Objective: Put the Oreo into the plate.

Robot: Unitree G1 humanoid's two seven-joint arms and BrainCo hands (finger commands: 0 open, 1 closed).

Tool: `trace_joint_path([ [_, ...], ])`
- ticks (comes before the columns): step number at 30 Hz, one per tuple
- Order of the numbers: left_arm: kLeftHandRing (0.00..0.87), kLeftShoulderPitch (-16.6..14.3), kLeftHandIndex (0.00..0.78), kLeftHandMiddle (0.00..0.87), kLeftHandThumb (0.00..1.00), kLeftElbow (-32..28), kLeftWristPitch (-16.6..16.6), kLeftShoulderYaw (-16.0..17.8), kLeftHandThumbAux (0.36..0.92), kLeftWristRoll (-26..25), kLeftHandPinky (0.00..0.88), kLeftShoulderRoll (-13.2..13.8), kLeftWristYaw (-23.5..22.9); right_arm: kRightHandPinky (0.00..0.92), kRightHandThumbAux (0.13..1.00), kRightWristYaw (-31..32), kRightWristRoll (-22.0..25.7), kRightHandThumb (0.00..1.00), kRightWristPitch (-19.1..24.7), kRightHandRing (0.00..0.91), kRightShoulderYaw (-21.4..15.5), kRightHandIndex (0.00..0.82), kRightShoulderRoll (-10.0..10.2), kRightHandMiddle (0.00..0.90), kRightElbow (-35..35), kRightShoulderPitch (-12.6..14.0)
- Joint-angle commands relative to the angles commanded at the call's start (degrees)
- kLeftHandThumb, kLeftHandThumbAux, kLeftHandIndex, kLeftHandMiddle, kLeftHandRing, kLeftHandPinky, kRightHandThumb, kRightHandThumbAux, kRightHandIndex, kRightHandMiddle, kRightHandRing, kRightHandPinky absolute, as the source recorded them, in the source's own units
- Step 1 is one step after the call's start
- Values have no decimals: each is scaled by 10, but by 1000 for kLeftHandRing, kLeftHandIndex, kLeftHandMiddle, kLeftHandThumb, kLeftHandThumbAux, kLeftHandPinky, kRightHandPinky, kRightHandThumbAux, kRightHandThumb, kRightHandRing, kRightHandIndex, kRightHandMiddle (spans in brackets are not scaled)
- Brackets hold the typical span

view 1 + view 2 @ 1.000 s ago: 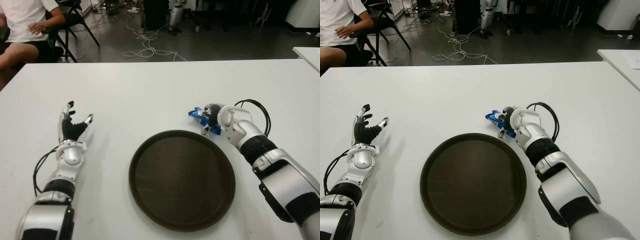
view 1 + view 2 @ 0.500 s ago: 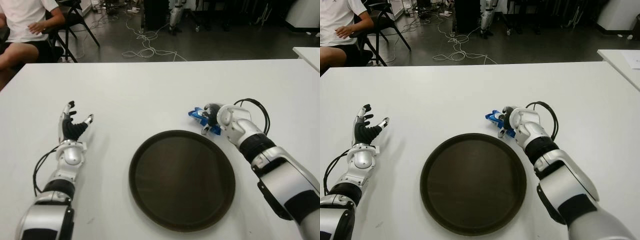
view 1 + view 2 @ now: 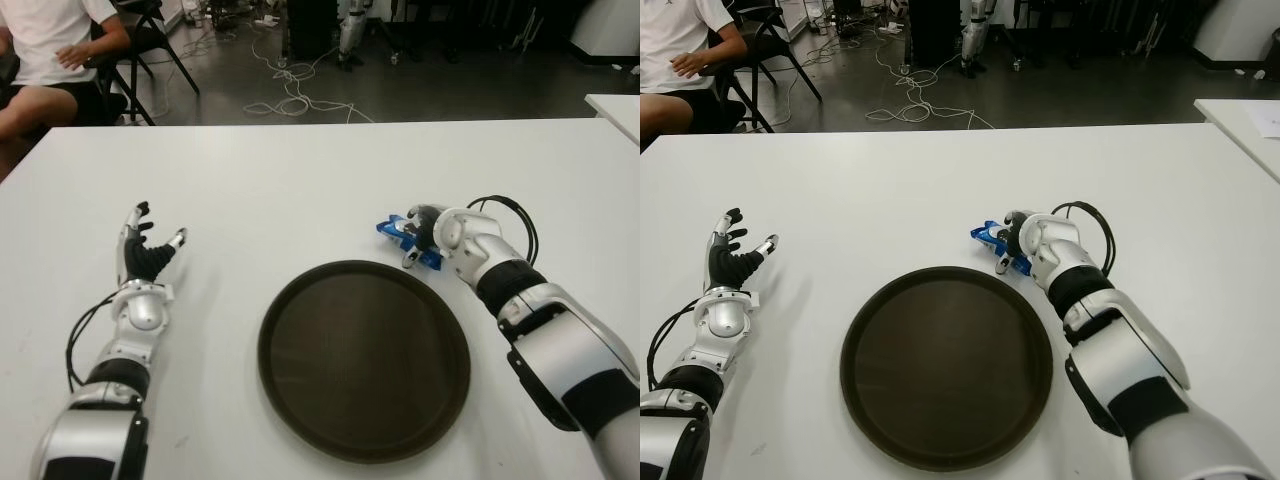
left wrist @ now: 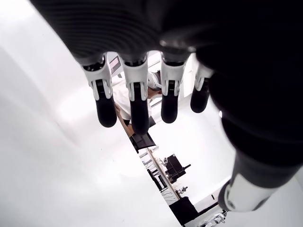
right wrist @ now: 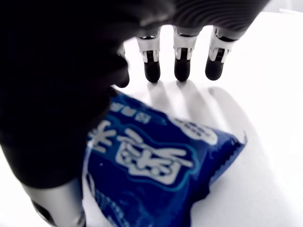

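Observation:
The Oreo, a blue packet (image 3: 392, 229) with white print (image 5: 156, 165), lies on the white table (image 3: 300, 180) just beyond the far right rim of the round dark plate (image 3: 364, 357). My right hand (image 3: 420, 236) is over the packet's right part. In the right wrist view its fingers (image 5: 182, 66) stretch out past the packet toward the table and the thumb sits beside the packet, none of them closed around it. The plate holds nothing. My left hand (image 3: 146, 250) shows left of the plate with its fingers spread and nothing in it.
A person (image 3: 50, 50) sits on a chair beyond the table's far left corner. Cables (image 3: 290, 95) lie on the floor behind. A second table's corner (image 3: 615, 108) shows at the right edge. A black cable loop (image 3: 512, 215) arches over my right wrist.
My right forearm has swung slightly while the hand stays over the packet. The packet, the plate and my left hand have not moved.

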Motion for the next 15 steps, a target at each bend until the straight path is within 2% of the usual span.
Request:
trace_joint_path([
  [7,160,2,81,139,243,-3,-2,-2,709,3,193,0,2,0,822,3,13,0,-46,19,-9,30,-15,67,39,-14],
  [10,151,2,78,131,232,-4,-2,-3,714,4,171,0,3,0,823,-1,15,0,-60,13,-11,32,-14,59,51,-17],
  [15,145,4,77,129,248,-5,-4,2,708,-3,173,-3,-1,0,815,40,9,0,-39,6,-1,33,-6,50,44,-41],
])
